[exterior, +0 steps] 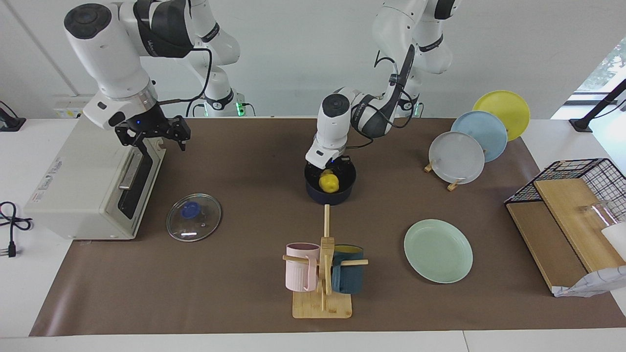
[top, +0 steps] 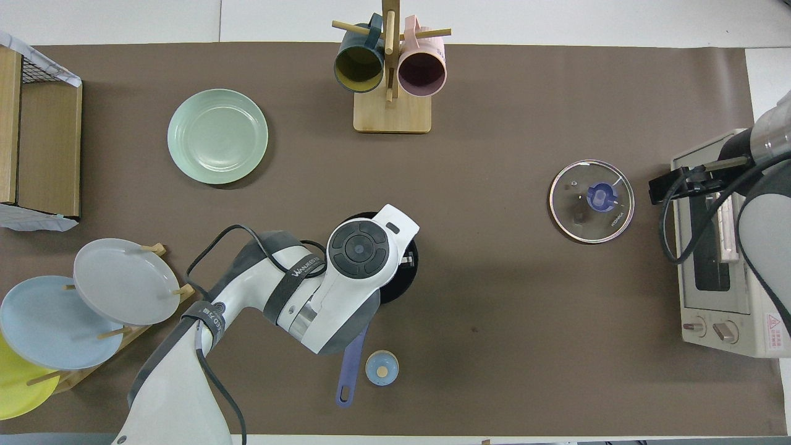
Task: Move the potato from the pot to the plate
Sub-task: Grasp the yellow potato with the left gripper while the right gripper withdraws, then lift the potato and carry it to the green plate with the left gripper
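Yellow potato (exterior: 329, 182) sits in the pot (exterior: 330, 194) at frame centre; my left gripper (exterior: 328, 169) dips in, seemingly pinching it. Right gripper (exterior: 155, 132) is moving, spread, upper left. Plate (exterior: 438, 251) lies lower right.

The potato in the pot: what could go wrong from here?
1. The left gripper is down in the pot at the potato; the smooth lump might slip when lifted.
2. A lift could catch the rim and drag the pot.
3. The route to the plate passes near the mug rack.
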Controlling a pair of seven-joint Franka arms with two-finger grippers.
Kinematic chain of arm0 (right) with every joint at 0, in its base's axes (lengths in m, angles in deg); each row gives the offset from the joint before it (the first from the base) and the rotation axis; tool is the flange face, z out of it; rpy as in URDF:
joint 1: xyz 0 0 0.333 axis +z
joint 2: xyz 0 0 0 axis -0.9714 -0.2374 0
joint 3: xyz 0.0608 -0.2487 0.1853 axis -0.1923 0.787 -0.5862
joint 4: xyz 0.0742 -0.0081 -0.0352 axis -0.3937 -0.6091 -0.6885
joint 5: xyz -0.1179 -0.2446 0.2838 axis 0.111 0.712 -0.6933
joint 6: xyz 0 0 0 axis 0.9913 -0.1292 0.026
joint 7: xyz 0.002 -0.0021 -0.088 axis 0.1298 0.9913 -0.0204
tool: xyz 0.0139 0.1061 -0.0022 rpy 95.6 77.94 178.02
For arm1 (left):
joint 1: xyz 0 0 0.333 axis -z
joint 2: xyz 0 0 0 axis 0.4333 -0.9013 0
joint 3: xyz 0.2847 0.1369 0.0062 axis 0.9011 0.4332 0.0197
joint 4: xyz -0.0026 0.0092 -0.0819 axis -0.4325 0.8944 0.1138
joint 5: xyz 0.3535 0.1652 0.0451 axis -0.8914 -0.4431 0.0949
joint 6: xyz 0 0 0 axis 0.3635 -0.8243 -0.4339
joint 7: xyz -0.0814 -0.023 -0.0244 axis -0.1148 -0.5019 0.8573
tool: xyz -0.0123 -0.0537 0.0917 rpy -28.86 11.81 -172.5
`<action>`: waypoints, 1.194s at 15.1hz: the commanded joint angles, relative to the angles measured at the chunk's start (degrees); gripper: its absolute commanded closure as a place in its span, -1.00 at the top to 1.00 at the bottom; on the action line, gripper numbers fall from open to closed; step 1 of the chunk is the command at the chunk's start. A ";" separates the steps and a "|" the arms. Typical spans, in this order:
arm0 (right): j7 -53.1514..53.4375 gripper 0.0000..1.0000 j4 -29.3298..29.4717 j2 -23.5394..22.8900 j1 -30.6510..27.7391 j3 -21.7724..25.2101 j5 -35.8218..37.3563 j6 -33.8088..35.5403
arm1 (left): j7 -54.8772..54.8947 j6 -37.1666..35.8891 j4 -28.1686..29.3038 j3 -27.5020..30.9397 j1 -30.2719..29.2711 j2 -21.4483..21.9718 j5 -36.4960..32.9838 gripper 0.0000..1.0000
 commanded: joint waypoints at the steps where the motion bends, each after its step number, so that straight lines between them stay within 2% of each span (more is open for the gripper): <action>1: 1.63 1.00 -0.23 1.83 -1.94 -0.47 -1.19 2.05 | -1.02 1.43 0.86 0.86 0.71 0.12 -1.13 -0.32; 5: 1.72 1.00 0.02 2.11 -0.28 1.72 -1.01 2.23 | -0.93 1.26 0.77 0.86 0.62 0.65 -1.13 -0.50; 10: 1.72 1.00 0.55 0.96 -0.54 1.81 -0.66 4.59 | -0.67 -2.33 0.07 1.12 0.45 4.15 -1.13 -0.56; 15: 1.63 1.00 -0.59 1.93 -1.15 1.73 -0.84 5.30 | 0.30 -11.30 -5.64 1.21 -2.62 6.53 -1.13 -0.56; 18: 1.80 1.00 -0.68 2.10 -1.33 2.34 -0.84 5.30 | 4.94 -16.83 -10.81 1.21 -7.00 7.07 -1.04 -0.56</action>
